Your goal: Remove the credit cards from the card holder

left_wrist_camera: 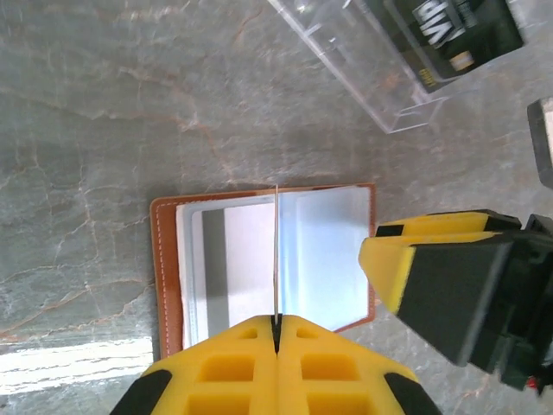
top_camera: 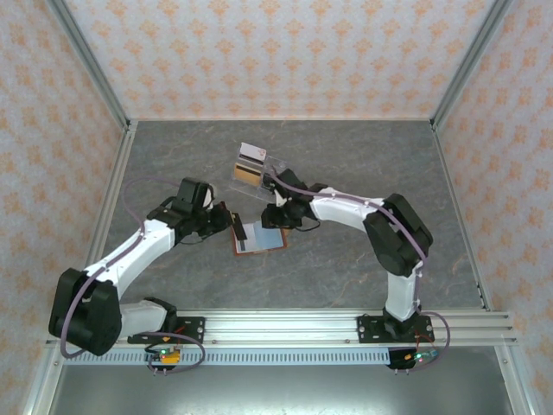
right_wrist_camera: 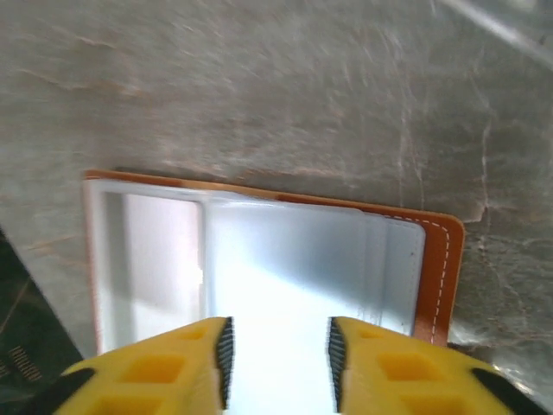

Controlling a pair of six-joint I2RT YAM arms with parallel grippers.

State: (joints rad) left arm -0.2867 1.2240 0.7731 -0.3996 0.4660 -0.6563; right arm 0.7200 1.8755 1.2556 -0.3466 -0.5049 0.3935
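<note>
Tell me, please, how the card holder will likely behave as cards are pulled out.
The card holder lies open on the smooth table, looking thin, so it probably slides or lifts with a tight card. Its stitched cover likely flexes at the fold. The open right gripper could pin it; the left gripper pinches a credit card.

The grey marbled table (top_camera: 346, 277) carries the open brown card holder (top_camera: 262, 239) and a clear tray (left_wrist_camera: 371, 84).
</note>
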